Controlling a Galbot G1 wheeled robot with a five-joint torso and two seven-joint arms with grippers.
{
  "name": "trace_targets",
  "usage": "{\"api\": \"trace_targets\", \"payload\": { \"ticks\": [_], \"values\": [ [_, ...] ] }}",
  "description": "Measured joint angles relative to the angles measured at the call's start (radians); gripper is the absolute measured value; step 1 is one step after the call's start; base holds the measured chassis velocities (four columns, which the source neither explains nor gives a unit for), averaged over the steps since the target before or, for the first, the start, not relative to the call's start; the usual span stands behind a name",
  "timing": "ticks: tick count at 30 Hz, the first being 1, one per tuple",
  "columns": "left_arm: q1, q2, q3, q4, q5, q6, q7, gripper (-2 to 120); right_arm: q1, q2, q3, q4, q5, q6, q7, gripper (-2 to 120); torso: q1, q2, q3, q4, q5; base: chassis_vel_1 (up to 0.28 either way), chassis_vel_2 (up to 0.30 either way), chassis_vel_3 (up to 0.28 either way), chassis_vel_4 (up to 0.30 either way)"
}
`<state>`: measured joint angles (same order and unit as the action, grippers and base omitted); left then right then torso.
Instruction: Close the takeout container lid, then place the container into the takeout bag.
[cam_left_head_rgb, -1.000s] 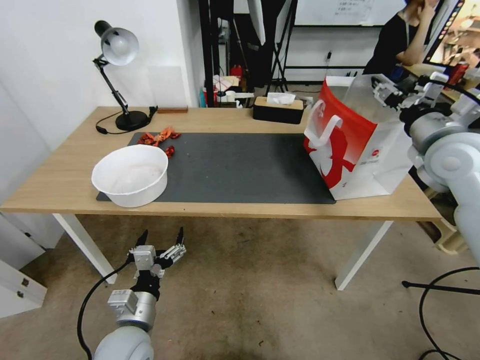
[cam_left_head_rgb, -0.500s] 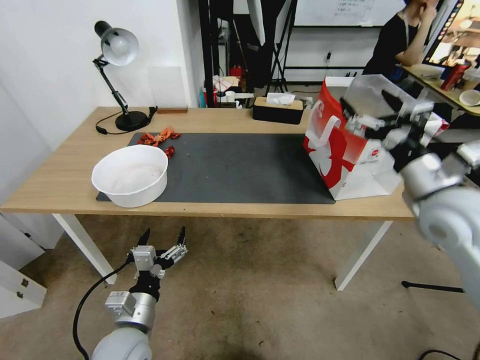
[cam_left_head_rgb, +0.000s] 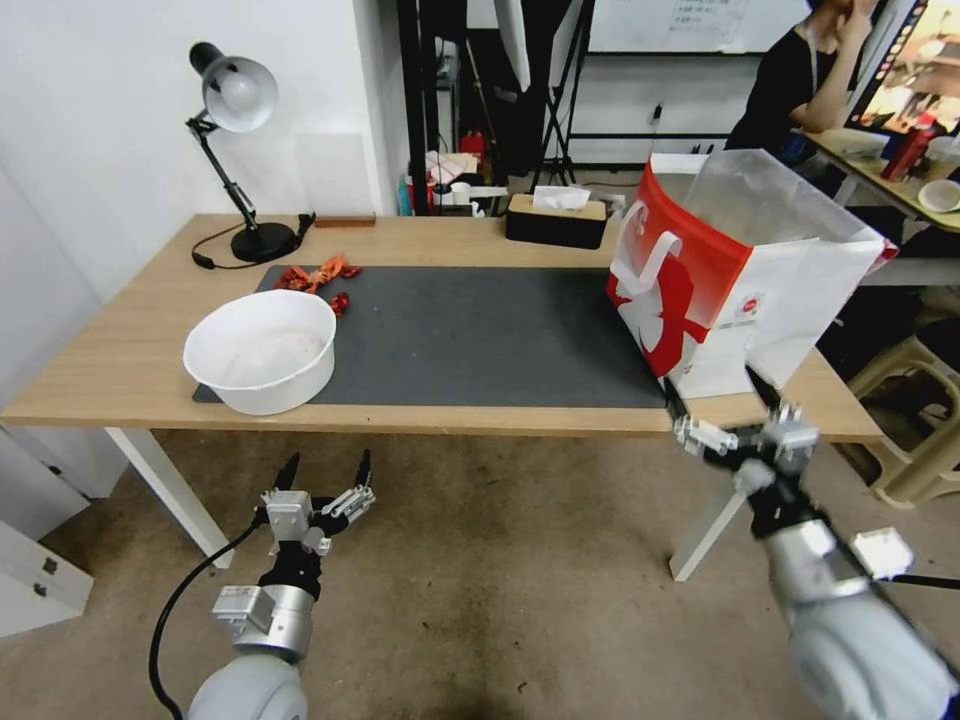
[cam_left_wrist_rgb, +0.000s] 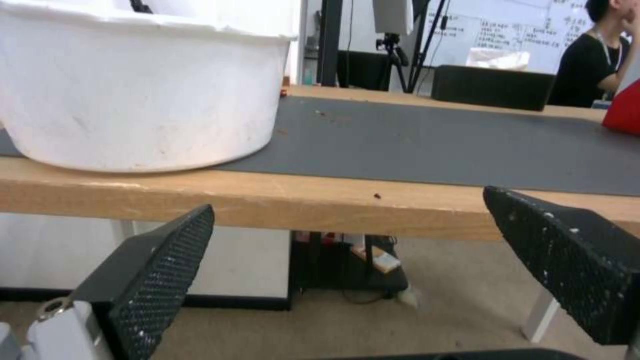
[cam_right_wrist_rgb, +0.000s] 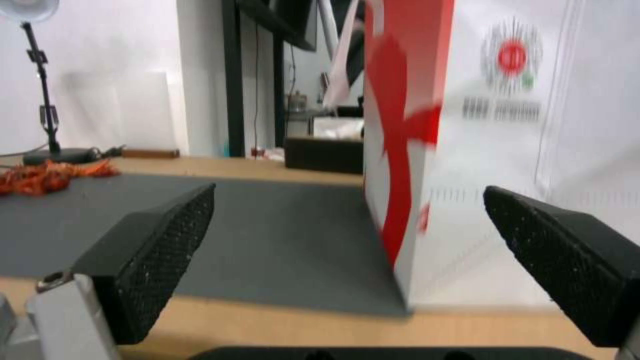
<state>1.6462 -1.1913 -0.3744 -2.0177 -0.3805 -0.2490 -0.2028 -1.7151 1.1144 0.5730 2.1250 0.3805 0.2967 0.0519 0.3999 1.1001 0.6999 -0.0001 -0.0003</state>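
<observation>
The right gripper (cam_left_head_rgb: 722, 409), fingers spread and empty, hung above table height at the front edge, directly before the upright takeout bag (cam_left_head_rgb: 720, 290); the left gripper (cam_left_head_rgb: 322, 470), likewise spread, sat well apart.

Open room: the middle of the dark mat (cam_left_head_rgb: 480, 330) is bare, between the white bowl (cam_left_head_rgb: 262, 350) and the takeout bag (cam_left_head_rgb: 735, 285).
Left side: the bowl sits at the worktop (cam_left_head_rgb: 120, 370) front edge.
Right side: the tall bag stands on the corner, its top open.
Back: lamp (cam_left_head_rgb: 235, 150), red scraps (cam_left_head_rgb: 318, 275), tissue box (cam_left_head_rgb: 556, 218).
In front: both grippers hang in front of the worktop edge, jaws apart.
</observation>
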Motion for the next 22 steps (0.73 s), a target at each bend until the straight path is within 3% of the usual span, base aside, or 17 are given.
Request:
{"api": "trace_targets", "payload": {
  "ticks": [6,22],
  "values": [
    [0.02,0.001,-0.003,-0.001,0.01,-0.009,0.009,100,-0.005,0.043,-0.048,-0.068,-0.02,0.03,-0.004,100,0.0,0.0,0.0,0.0002,0.0002,0.0,0.0,0.0,0.0],
    [0.021,-0.002,-0.014,0.016,0.016,-0.018,0.012,100,0.04,0.069,-0.099,-0.154,-0.02,0.045,-0.008,100,0.0,0.0,0.0,0.0001,0.0003,0.0,0.0,0.0,0.0]
  ]
}}
